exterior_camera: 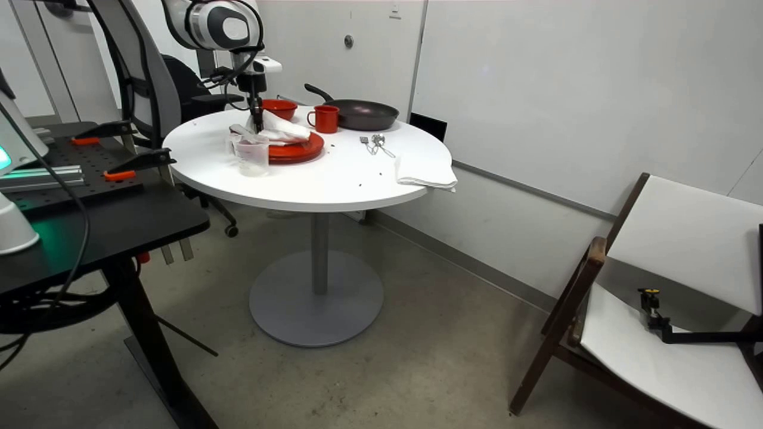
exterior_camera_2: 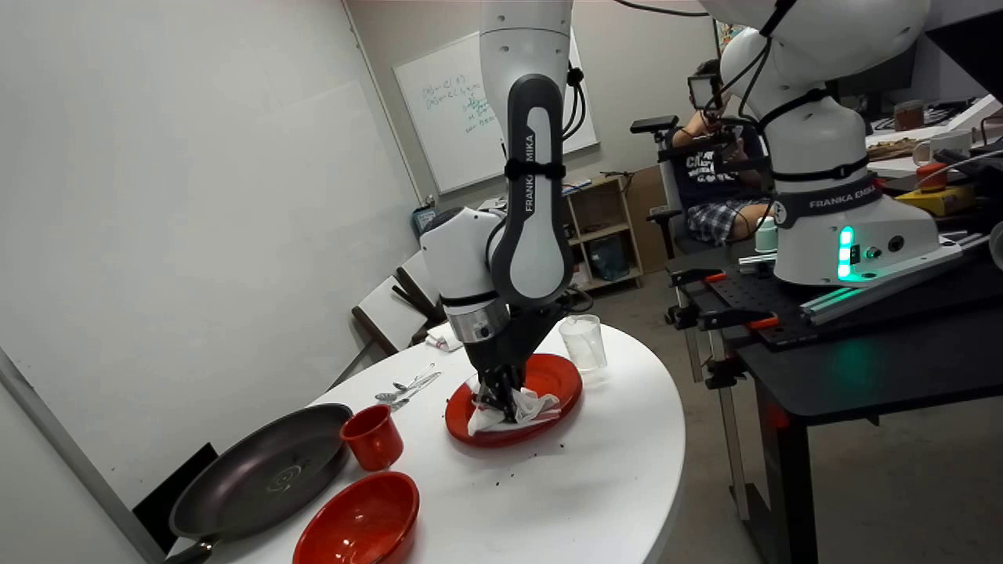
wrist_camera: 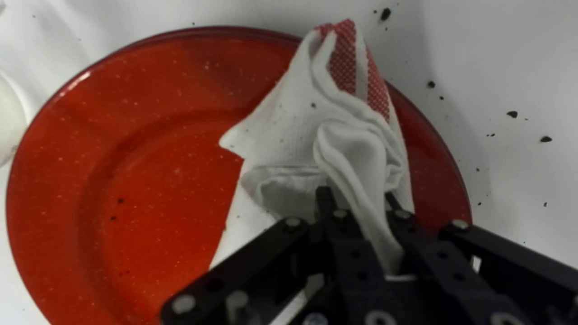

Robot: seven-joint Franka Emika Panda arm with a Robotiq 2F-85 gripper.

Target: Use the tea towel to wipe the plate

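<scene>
Working the rig from afar, I am gripping a fold of a white tea towel [wrist_camera: 289, 135] in the jaws, which are pinching it low over a red plate [wrist_camera: 162, 176] on a round white desk [exterior_camera_2: 595, 486]. In the wrist view the towel is lying bunched across the right part of the plate, its red-checked end reaching beyond the far rim, while the left part is showing uncovered. Dark specks [wrist_camera: 512, 114] are dotting the desk to the right, and a few are marking the plate. In an exterior view the arm [exterior_camera_2: 531, 258] is hanging over the plate, and a clear cup [exterior_camera_2: 584, 345] is standing just beside the rim at the far right. There, a red mug [exterior_camera_2: 373, 439] is standing to the left, a dark frying pan [exterior_camera_2: 266, 470] is resting just beside it, farther left, and a red bowl [exterior_camera_2: 360, 521] is sitting nearer; a person [exterior_camera_2: 705, 176] is sitting in the far background, face mostly hidden. In an exterior view metal utensils [exterior_camera: 378, 141] are lying to the right of the plate, and a folded white cloth [exterior_camera: 424, 173] is draping slightly over the desk's right edge.
</scene>
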